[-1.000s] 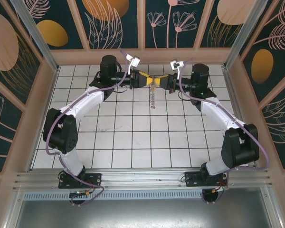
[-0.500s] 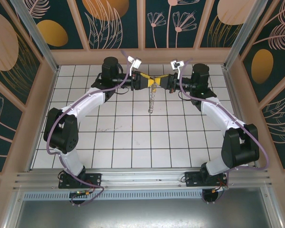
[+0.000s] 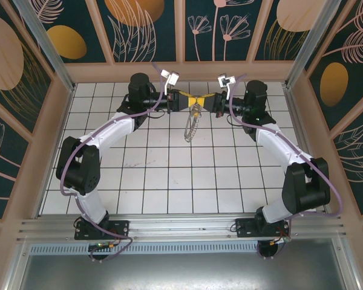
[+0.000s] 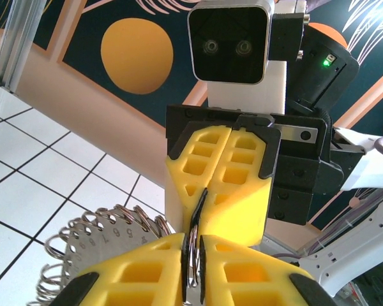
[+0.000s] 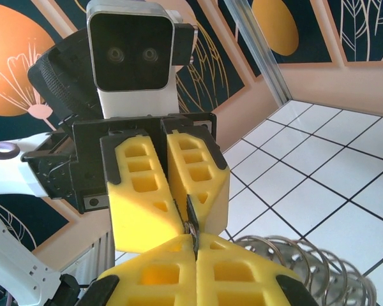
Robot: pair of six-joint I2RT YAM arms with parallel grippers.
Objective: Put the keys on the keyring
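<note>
Far centre: left gripper [image 3: 192, 100] and right gripper [image 3: 201, 101] meet tip to tip, both pairs of fingers pressed together, no gap between them.
Keyring [image 3: 192, 125] hangs under the junction, lower end tilted leftward; blocks passage directly beneath.
Left arm [image 3: 109, 133] and right arm [image 3: 278, 145] arch inward from near corners, fencing both flanks.
Tiled floor [image 3: 169, 175] between arms: open from near rail [image 3: 181, 226] up to hanging ring.
Back wall [image 3: 181, 71] close behind grippers; little room beyond.
Side walls [image 3: 21, 151] and corner post [image 3: 45, 42] bound outer tiles; narrow free strips outside each arm.
</note>
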